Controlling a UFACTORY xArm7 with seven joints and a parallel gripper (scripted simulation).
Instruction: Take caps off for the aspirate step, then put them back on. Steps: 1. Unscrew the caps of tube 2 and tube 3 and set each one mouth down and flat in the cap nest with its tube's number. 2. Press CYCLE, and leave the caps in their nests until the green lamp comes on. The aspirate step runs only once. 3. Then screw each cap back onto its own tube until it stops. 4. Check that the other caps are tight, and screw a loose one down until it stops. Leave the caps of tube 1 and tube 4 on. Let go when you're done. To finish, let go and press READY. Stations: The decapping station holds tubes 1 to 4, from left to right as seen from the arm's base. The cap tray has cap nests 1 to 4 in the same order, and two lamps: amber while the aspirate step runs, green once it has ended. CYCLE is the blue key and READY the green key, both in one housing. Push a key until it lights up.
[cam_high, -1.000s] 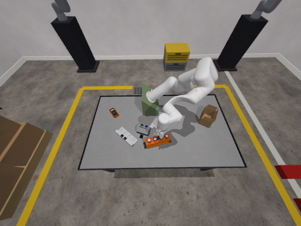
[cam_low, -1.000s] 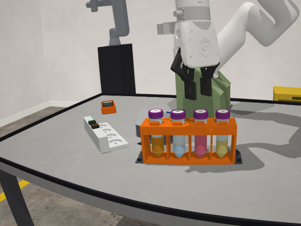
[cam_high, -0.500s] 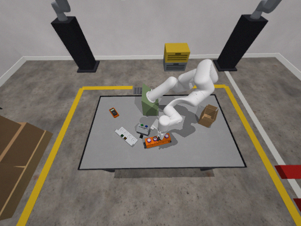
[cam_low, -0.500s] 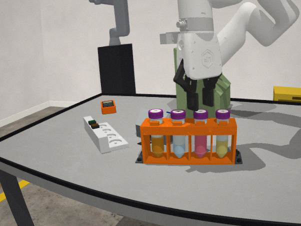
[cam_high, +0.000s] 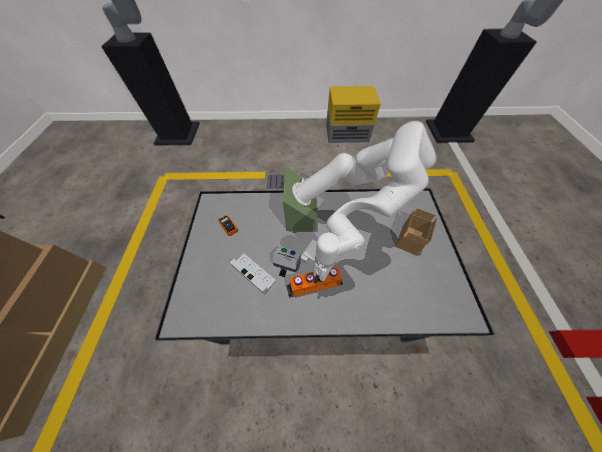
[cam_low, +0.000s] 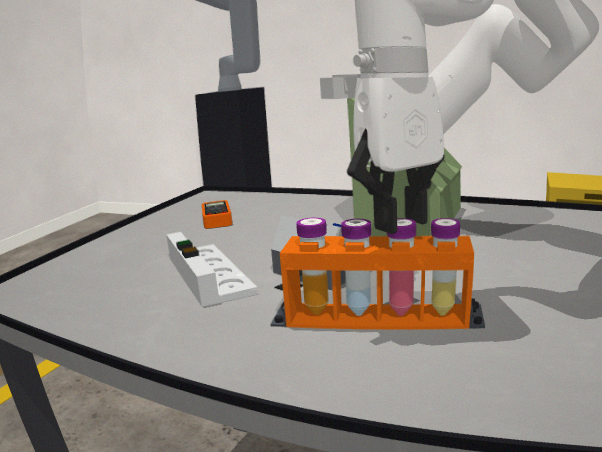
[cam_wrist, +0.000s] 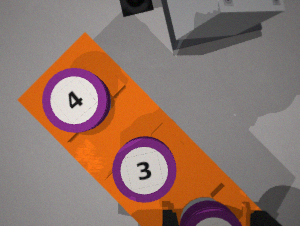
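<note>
Here the hand (cam_low: 401, 223) hangs straight down over the orange rack (cam_low: 325, 252) in the middle of the desk (cam_low: 125, 325). Its two black fingers (cam_low: 386, 220) stand apart, one on each side of the purple cap of tube 2 (cam_low: 401, 228), and they are not clamped on it; the hand holds nothing. In the wrist view that cap (cam_wrist: 207, 216) shows at the bottom edge between the two fingertips, and whether they touch its sides cannot be told.

All four purple caps sit on their tubes in the rack. The cap marked 3 (cam_wrist: 144, 170) is next along from the hand and the cap marked 4 (cam_wrist: 75, 100) is at the far end. In the exterior view the tubes hold, from left to right, orange, pale blue, pink and yellow liquid; the pink one is under the hand.

The white cap tray (cam_low: 210, 272) lies on the desk just beside the rack, its round nests facing up and two small dark lamps at its far end. The grey key box (cam_high: 286, 257) sits behind the rack, near the tray. An orange meter (cam_low: 216, 214) lies farther back, and a cardboard box (cam_high: 416, 231) stands well apart on the other side.
</note>
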